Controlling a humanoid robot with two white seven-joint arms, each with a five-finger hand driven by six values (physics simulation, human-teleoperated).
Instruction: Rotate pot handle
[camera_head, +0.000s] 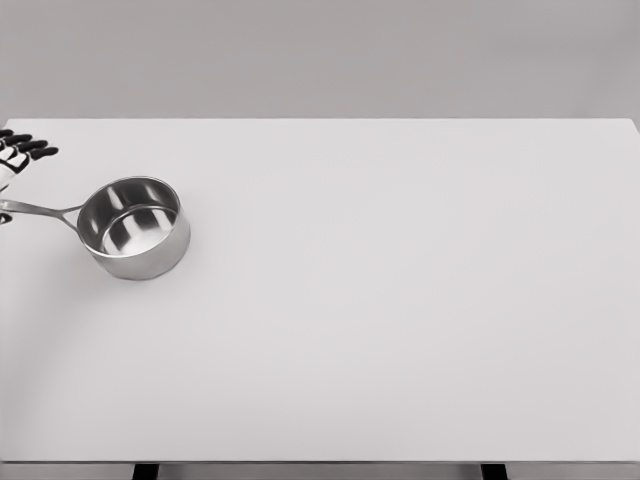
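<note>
A small shiny steel pot (135, 228) stands upright on the white table (400, 300) at the left. Its long thin handle (40, 210) points left, toward the picture's left edge. My left hand (20, 150) shows at the left edge just above the handle's end, with several black-tipped fingers (42, 153) stretched out to the right and holding nothing. The fingers hang above and behind the handle, apart from it. The palm and arm are cut off by the frame. My right hand is not visible.
The table's far edge (320, 120) runs across the top third, with a grey wall behind. Its front edge (320, 462) lies along the bottom of the picture, with two dark legs just below it.
</note>
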